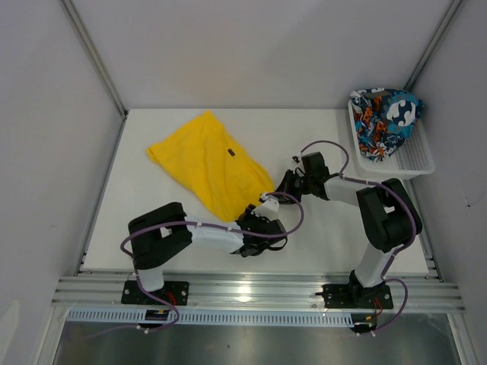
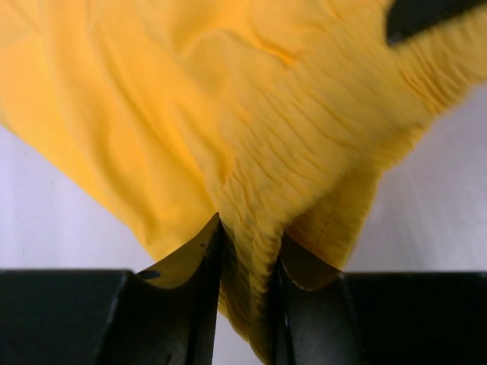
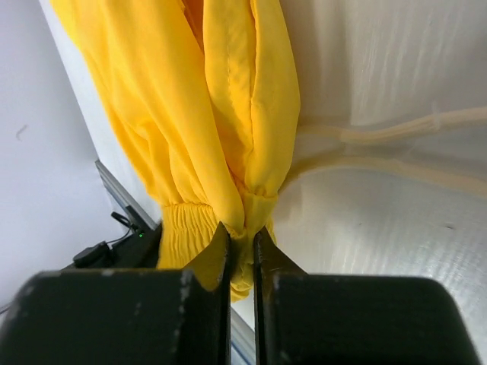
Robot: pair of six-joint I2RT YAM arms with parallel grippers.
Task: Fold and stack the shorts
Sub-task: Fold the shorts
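Together both arms' jaws pinch one yellow shorts (image 1: 205, 163); one printed pair (image 1: 384, 122) fills one basket (image 1: 415, 158).

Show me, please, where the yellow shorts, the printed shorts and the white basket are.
yellow shorts (image 1: 205, 156): top external view, middle of the spread cloth.
printed shorts (image 1: 384, 114): top external view, top of the bunched heap.
white basket (image 1: 415, 156): top external view, bare mesh at its near end.

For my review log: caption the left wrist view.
Left gripper shut on the gathered waistband of the yellow shorts, white table behind.
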